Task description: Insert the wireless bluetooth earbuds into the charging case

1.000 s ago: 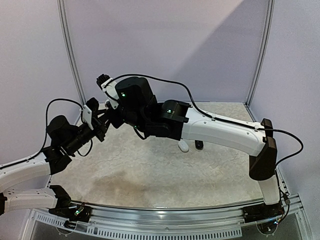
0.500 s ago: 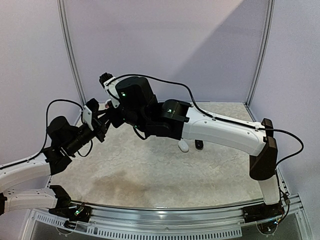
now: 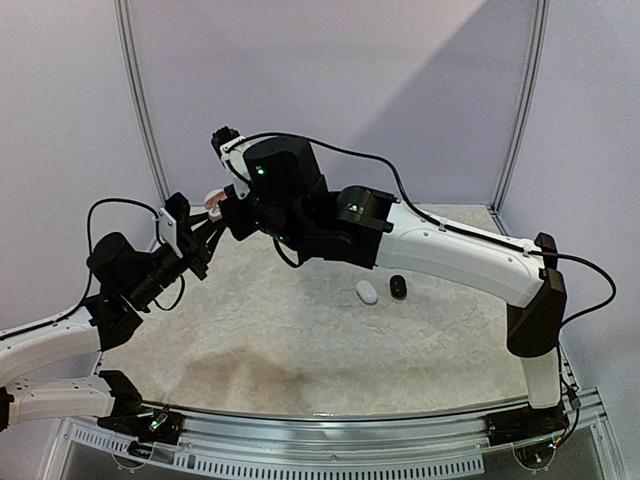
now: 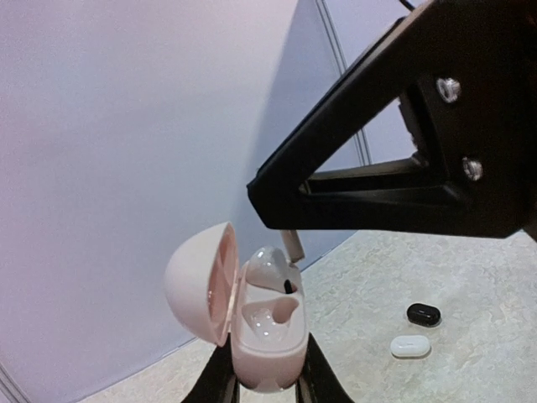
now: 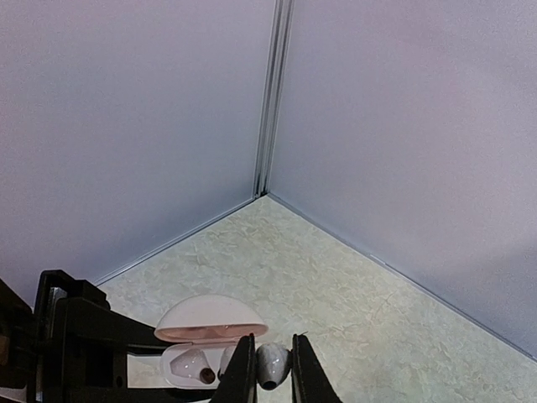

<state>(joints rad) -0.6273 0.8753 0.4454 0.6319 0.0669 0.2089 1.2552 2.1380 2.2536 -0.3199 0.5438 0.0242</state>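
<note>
My left gripper [image 3: 205,225] [image 4: 267,374] is shut on the base of an open pink charging case [image 4: 267,336] [image 3: 213,199] and holds it upright above the table's far left. Its lid [image 4: 201,281] hangs open. The case also shows in the right wrist view [image 5: 197,361]. My right gripper [image 3: 230,208] [image 5: 268,365] is shut on a pale earbud [image 5: 274,363] at the case's far end. In the left wrist view this earbud [image 4: 273,269] stands at the far slot. The near slot [image 4: 268,319] looks empty. I cannot tell whether the bud is seated. Other earbuds are out of view.
A closed white case [image 3: 367,292] [image 4: 410,346] and a closed black case [image 3: 398,287] [image 4: 424,314] lie side by side mid-table. Walls meet in a corner [image 5: 267,191] just behind the grippers. The right arm [image 3: 450,255] spans the table's middle.
The right arm has risen and shifted right slightly. The left gripper has shifted slightly left, and the pink case now shows in the top view.
</note>
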